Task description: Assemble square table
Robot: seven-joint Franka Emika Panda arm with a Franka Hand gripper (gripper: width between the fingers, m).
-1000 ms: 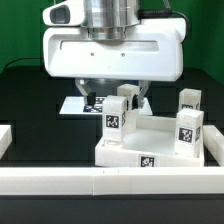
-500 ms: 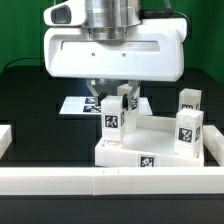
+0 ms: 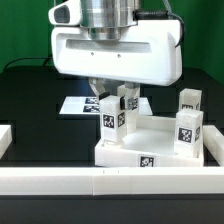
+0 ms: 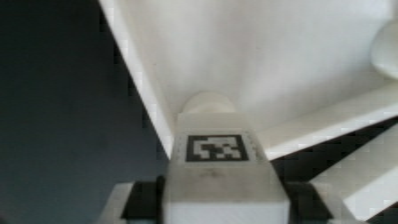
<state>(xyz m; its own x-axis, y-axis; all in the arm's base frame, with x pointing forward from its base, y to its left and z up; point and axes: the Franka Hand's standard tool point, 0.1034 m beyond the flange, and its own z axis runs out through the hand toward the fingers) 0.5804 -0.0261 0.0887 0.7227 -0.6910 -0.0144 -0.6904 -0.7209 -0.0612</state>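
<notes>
The square table top [image 3: 150, 150] lies with its rim up, tags on its front wall. Several white tagged legs stand in its corners: one at the front left [image 3: 113, 118], one behind it [image 3: 129, 98], two on the exterior view's right [image 3: 189, 128] [image 3: 189, 100]. My gripper [image 3: 113, 96] hangs straight down over the front left leg, its fingers on either side of the leg's top. In the wrist view the leg [image 4: 219, 160] fills the gap of my gripper [image 4: 217, 205], both dark pads against it, and its foot sits in the top's corner [image 4: 214, 100].
The marker board [image 3: 74, 104] lies behind the top, on the exterior view's left. A long white rail [image 3: 100, 184] runs along the front, with short rail pieces at the left [image 3: 5, 138] and right [image 3: 214, 150]. The robot's wide hand hangs above the top.
The hand has closed its fingers on the front left leg. That leg has turned with the hand; the other legs and the top stay where they were.
</notes>
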